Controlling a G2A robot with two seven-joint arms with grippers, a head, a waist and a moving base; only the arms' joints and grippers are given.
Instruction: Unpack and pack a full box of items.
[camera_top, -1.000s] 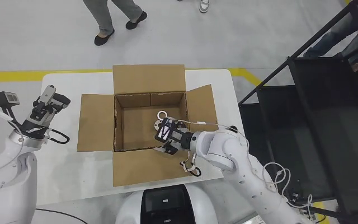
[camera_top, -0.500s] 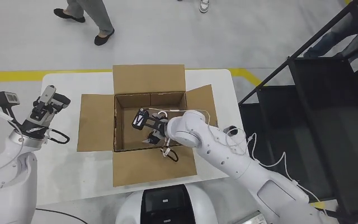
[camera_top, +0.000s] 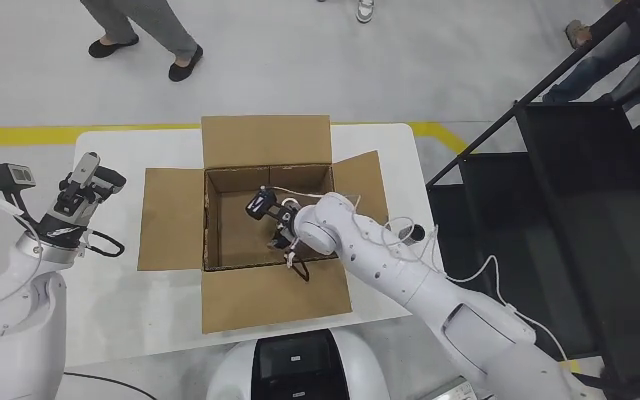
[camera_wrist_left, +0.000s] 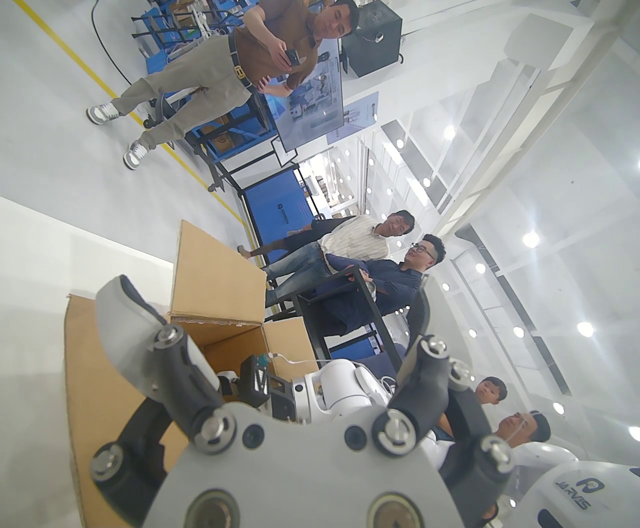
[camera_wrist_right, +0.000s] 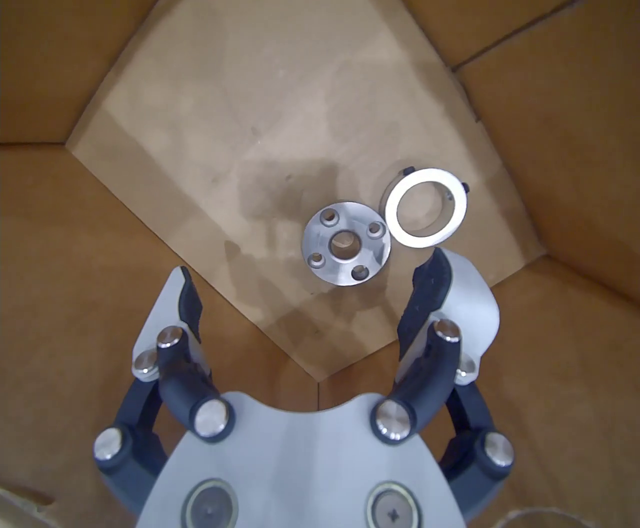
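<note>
My right arm is angled down inside the box, jaws wide apart with disc and ring just past their tips; left arm is raised aside, jaws apart.

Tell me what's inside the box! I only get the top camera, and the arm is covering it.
Observer: The right wrist view shows two metal parts on the floor of the box: a disc with four small holes around a centre hole, and a ring right beside it.
Operator: Is the gripper holding one?
Observer: No. The right gripper hangs above them, open and empty.
Operator: What about the other one?
Observer: The left gripper is open too, with nothing between its fingers.
</note>
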